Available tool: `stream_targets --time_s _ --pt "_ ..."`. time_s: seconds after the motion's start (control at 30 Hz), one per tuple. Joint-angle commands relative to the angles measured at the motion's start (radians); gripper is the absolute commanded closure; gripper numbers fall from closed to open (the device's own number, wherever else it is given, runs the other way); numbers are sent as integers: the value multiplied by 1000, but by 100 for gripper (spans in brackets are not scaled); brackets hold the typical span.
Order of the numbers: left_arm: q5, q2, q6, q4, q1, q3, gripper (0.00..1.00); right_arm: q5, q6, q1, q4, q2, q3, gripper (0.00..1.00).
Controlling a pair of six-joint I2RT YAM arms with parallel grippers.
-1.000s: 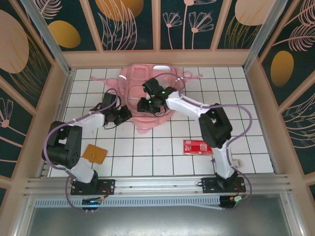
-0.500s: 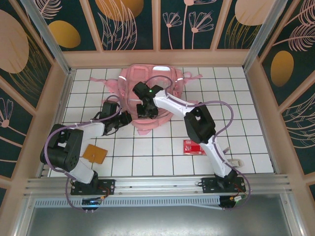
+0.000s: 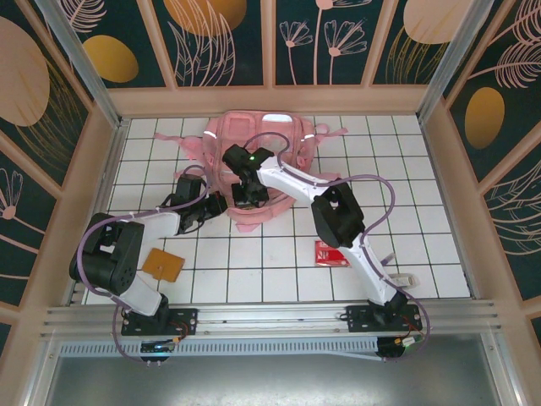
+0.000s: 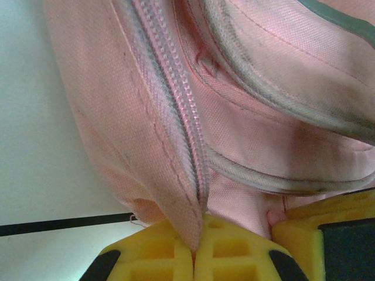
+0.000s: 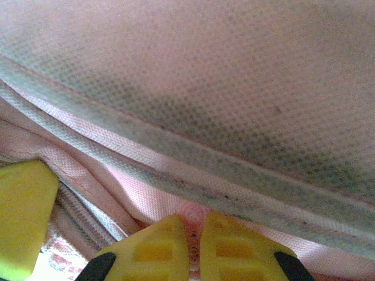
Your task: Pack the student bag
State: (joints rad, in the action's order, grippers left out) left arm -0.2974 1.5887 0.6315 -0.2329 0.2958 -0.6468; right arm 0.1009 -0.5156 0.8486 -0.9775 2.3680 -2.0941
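The student bag (image 3: 220, 139) is a big pink backpack lying flat at the back middle of the tiled table. My left gripper (image 3: 216, 203) is at its near left edge, shut on the fabric lip beside a zip (image 4: 176, 88); its yellow fingertips (image 4: 170, 249) pinch that fold. My right gripper (image 3: 245, 196) is just to the right, on the bag's near part, shut on a small pink tab (image 5: 196, 212) under a pale strip (image 5: 176, 158). The two grippers are close together, and each wrist view catches a yellow finger of the other.
A red packet (image 3: 336, 252) lies on the tiles near the right arm. An orange-brown square card (image 3: 162, 265) lies by the left arm's base. A small white object (image 3: 406, 277) sits at the near right. Wooden walls enclose the table.
The right gripper has moved left and nearer across the bag and closed on the pink tab. The left gripper, shut throughout, has stayed about where it was at the bag's edge.
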Motion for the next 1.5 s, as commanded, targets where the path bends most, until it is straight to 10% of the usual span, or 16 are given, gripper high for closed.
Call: stream_targets --time_s 0.0,0.5,0.77,1.23,1.33,1.47 --pt "84 9 -17 -7 2 25 100 -38 -55 -5 82 -96 64 100" --pt "127 -17 137 39 2 -4 100 -543 -325 -44 436 -507 711 100" --pt "165 0 44 232 -19 -161 100 -590 -249 -151 552 -579 906 100" --pt "44 136 -206 639 -172 -504 98 -225 79 -345 956 -673 1055 100" --pt "-43 149 -196 682 -171 -550 62 110 135 -333 946 -681 1034 100" --pt "-14 47 -147 762 -168 -515 51 409 271 -325 868 -672 1031 63"
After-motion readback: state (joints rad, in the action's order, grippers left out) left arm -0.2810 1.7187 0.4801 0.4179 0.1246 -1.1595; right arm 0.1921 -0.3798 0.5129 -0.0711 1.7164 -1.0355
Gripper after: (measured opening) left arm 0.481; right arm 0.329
